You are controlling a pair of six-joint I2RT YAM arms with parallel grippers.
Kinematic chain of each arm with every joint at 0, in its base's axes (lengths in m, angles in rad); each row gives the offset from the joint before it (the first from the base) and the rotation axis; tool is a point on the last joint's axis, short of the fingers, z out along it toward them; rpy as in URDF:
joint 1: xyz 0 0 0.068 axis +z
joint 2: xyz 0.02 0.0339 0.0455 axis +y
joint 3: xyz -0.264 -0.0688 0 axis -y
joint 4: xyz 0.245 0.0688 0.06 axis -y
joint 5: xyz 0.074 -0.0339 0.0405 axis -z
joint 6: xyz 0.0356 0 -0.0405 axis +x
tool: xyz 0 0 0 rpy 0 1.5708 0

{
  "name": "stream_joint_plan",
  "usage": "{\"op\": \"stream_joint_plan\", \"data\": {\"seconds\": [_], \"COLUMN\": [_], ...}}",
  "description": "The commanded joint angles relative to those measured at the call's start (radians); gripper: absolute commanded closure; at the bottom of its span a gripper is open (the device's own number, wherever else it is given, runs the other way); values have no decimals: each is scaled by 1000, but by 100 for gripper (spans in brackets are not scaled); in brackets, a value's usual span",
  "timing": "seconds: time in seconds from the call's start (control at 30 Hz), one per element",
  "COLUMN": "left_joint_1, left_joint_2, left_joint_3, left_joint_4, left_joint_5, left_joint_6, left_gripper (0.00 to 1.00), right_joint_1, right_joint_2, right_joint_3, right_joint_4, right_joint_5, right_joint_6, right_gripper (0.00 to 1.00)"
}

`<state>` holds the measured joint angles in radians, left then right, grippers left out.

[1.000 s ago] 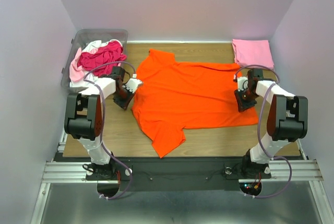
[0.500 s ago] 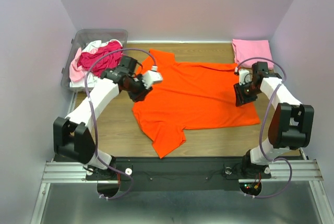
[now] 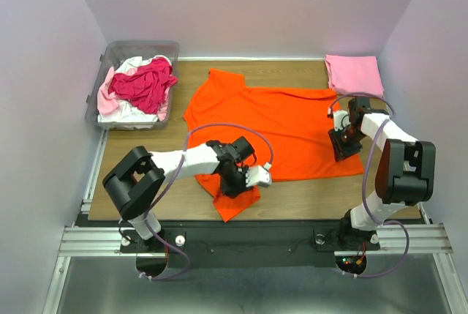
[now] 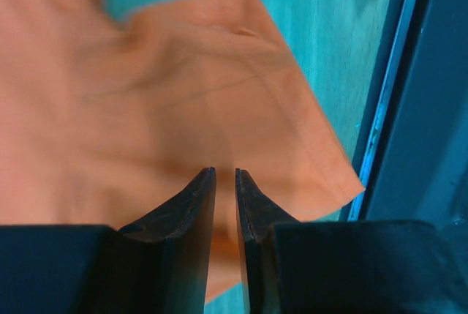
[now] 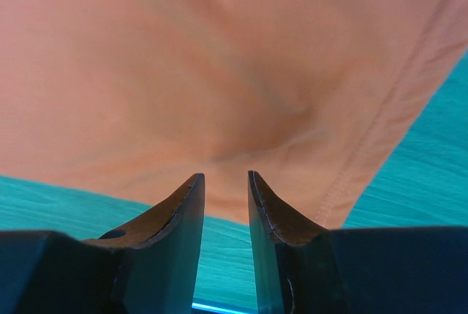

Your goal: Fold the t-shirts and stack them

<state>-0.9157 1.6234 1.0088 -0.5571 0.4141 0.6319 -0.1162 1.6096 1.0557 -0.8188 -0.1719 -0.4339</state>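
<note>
- Orange t-shirt (image 3: 278, 131) lay spread flat across the middle of the worktop (image 3: 139, 142), collar end to the left, hem to the right, one sleeve pointing at the near edge.
- Left tool (image 3: 252, 179) sat over that near sleeve. In the left wrist view its fingers (image 4: 194, 204) stood a narrow slit apart, with nothing seen pinched between them and the sleeve cloth beyond the tips.
- Right tool (image 3: 344, 146) was at the near corner of the hem. In the right wrist view the jaws were parted, not clenched, with nothing between them; the hem seam ran just past the tips.
- Folded light pink t-shirt (image 3: 354, 74) lay at the far right corner, apart from the orange one.
- Clear bin (image 3: 139, 45) at far left held a heap: magenta shirt (image 3: 146, 83) on top, white (image 3: 131, 63) and pale pink (image 3: 106, 99) under it.
</note>
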Motion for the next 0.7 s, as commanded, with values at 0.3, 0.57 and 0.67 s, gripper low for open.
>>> {"op": "stream_joint_plan", "data": {"seconds": [0.3,0.57,0.67], "left_joint_1": [-262,182,280], "left_joint_2": [-135,-195,-148], "left_joint_3": [-105,158,143], "left_joint_4": [-64,-155,-93], "left_joint_5": [106,85,-52], "left_joint_6": [71,90,130], "left_gripper": [77,69,68], "right_joint_1": [1,1,0], "right_joint_2": [-83,-157,-87], "right_joint_3": [-108,1,6], "right_joint_4": [-17,-71,-30], "right_joint_5": [74,8,25], "right_joint_6": [-120,-112,-92], "right_gripper": [64,63,63]}}
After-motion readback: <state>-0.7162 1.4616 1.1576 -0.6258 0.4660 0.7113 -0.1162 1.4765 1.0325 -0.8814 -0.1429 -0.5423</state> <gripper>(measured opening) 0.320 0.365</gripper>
